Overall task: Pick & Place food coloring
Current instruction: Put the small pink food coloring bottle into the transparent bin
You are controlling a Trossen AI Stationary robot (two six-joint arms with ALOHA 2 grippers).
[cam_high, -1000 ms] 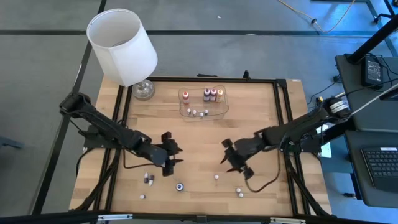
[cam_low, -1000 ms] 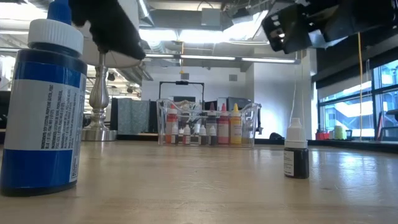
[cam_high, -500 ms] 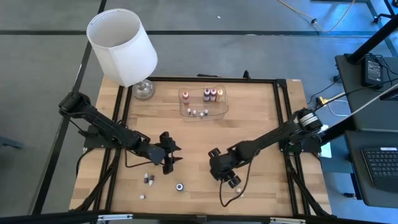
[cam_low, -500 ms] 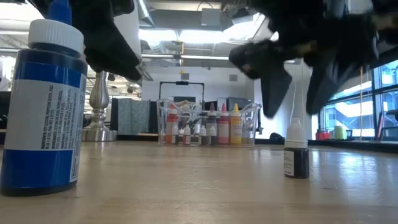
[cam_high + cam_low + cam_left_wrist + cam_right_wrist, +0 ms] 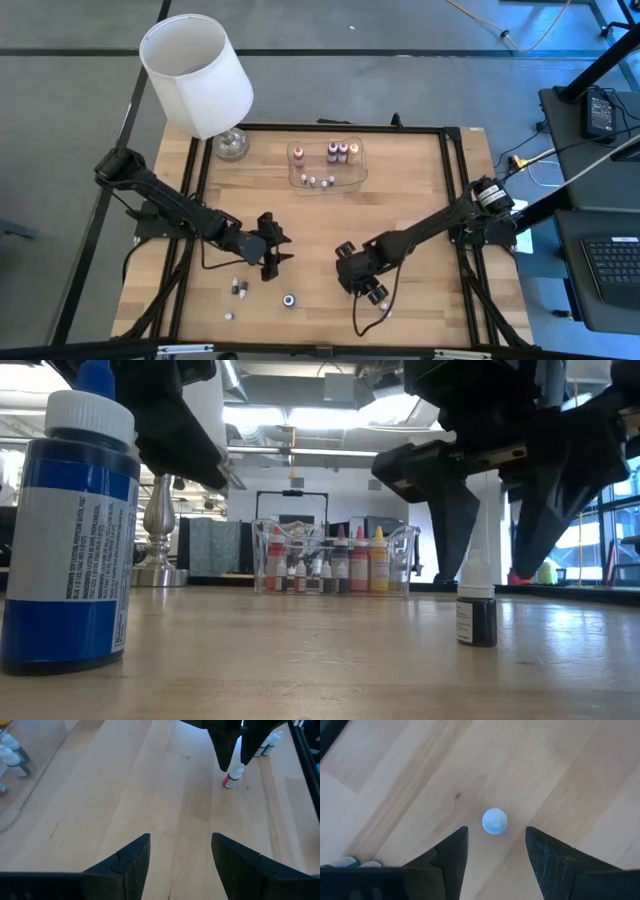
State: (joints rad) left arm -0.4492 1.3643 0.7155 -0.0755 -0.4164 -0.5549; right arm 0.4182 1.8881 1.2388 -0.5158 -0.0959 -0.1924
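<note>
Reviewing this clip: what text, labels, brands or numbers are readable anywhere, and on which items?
Big blue bottle with white cap: white label carries lines of print, too blurred to read.
Small dark bottle with white tip: pale label, too small to read.
Bottles in the clear plastic tray: no legible print.
Nothing else readable.

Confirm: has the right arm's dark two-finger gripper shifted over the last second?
Yes. The right gripper has swung toward the table's left side and come down; its open fingers now straddle a small white-capped bottle.
</note>
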